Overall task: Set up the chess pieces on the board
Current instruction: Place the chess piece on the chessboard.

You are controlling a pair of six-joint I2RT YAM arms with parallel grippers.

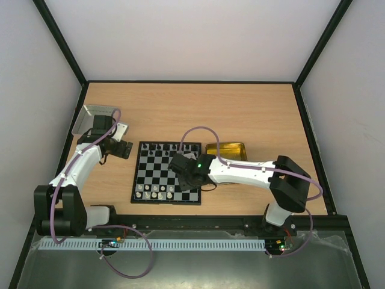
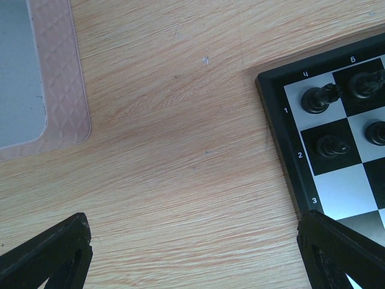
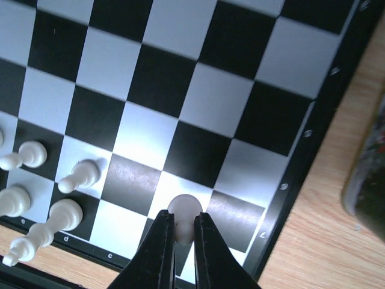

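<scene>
One view alone, the right wrist's, shows what the arm point(image 1: 240, 171) hides from above: the right claw point(image 3: 183, 224) clenched on a small round-headed white chess piece point(image 3: 184, 208) over the near edge of the black-and-silver checkered board point(image 3: 198, 102), the left claw point(image 2: 192, 241) released above the wooden desk point(image 2: 180, 120) beside it.
</scene>
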